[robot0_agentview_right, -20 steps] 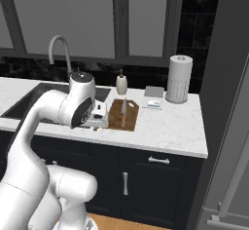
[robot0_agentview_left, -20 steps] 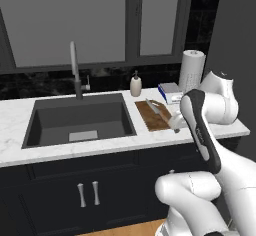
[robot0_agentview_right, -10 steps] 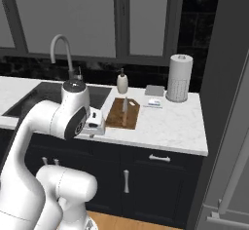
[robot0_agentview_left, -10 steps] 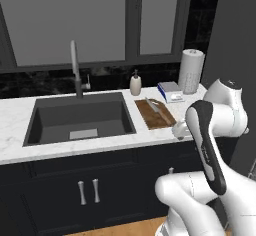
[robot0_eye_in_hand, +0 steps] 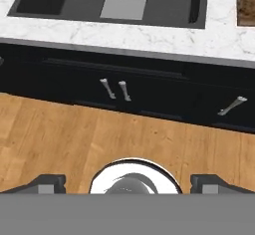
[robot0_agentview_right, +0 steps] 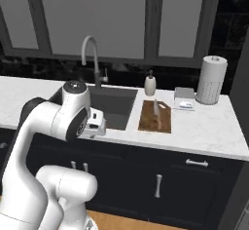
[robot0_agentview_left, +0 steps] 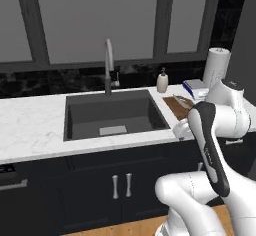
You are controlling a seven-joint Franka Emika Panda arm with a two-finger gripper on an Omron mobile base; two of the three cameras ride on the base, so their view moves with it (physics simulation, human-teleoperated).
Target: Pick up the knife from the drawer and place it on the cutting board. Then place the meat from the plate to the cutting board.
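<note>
While the gripper (robot0_eye_in_hand: 127, 181) is pointed down over the wooden floor (robot0_eye_in_hand: 60, 139) in front of the cabinets, its two fingertips (robot0_eye_in_hand: 45, 183) are seen spread wide at the bottom of the hand view, and nothing is held or touched between them. Above the gripper in that view, the marble counter (robot0_eye_in_hand: 149, 40) and the dark sink (robot0_eye_in_hand: 114, 5) are seen, with a corner of the cutting board (robot0_eye_in_hand: 245, 7) at the upper right. From the right base camera, the cutting board (robot0_agentview_right: 155, 116) is seen flat on the counter, well off to the right of the hand and beyond it, just past the sink's right edge. The knife (robot0_agentview_right: 156, 110) is laid lengthwise on the board, blade toward the wall. A grey-topped blue box (robot0_agentview_right: 185, 104) is seen just beyond the board's far right corner, near a paper towel roll (robot0_agentview_right: 211, 80); what lies beside it cannot be made out. The drawer front with its silver bar handle (robot0_agentview_right: 196, 162) is shut, below the counter to the right of the hand.
</note>
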